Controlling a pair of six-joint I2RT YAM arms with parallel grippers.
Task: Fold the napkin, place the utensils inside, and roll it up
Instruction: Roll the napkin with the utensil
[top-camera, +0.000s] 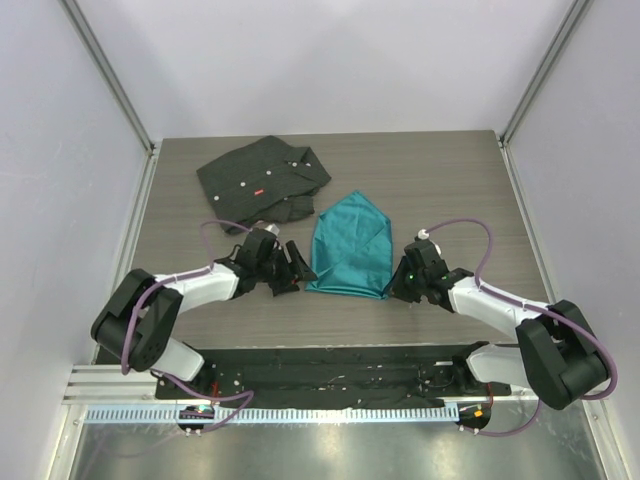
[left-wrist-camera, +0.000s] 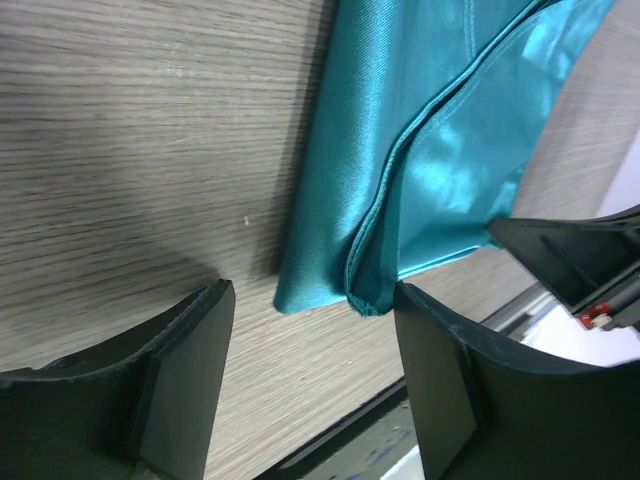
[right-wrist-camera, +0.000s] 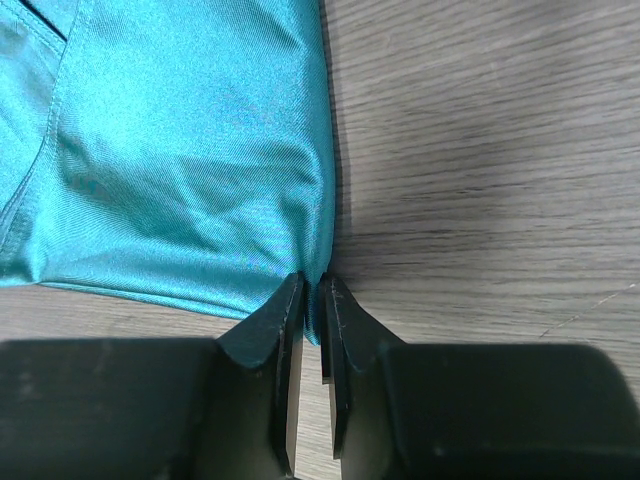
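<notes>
The left gripper (top-camera: 292, 268) hovers low, its jaws standing wide apart. The right gripper (top-camera: 398, 283), its arm stretched low from the table's (top-camera: 450, 180) near edge, has its jaws pinched onto the napkin's (top-camera: 350, 250) near right corner.

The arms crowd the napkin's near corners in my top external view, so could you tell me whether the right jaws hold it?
Observer: Yes; on the right gripper the jaws are shut on the near right corner of the napkin.
Operator: And the left, please?
Observer: The left gripper has its jaws open, with the near left corner ahead of their gap, ungripped.
Operator: Is that corner one layer?
Observer: No, it is folded there, a hemmed edge lying over a lower layer.
</notes>
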